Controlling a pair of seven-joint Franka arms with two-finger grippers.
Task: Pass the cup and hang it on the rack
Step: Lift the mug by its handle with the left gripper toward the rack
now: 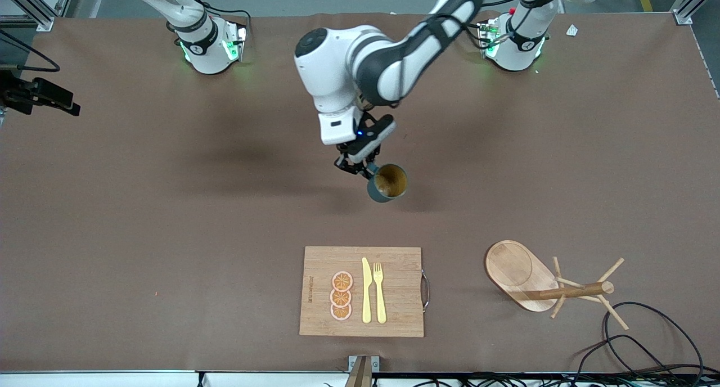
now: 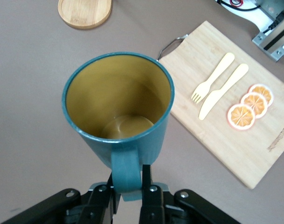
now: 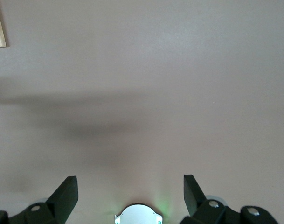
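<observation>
The cup (image 1: pixel 388 183) is dark teal with a mustard-yellow inside, and its mouth tips toward the front camera. My left gripper (image 1: pixel 368 170) is shut on its loop handle and holds it in the air over the middle of the table. In the left wrist view the cup (image 2: pixel 118 107) fills the middle, and the left gripper (image 2: pixel 128 179) clamps the handle from both sides. The bamboo rack (image 1: pixel 562 288) sits near the front edge toward the left arm's end, with its oval base (image 2: pixel 84 11) also in the left wrist view. My right gripper (image 3: pixel 130 186) is open over bare table.
A wooden cutting board (image 1: pixel 320 291) lies near the front edge, holding a yellow knife (image 1: pixel 366 290), a fork (image 1: pixel 379 291) and three orange slices (image 1: pixel 341 296). Black cables (image 1: pixel 647 331) curl beside the rack. My right gripper (image 1: pixel 39 94) sticks in at the right arm's end.
</observation>
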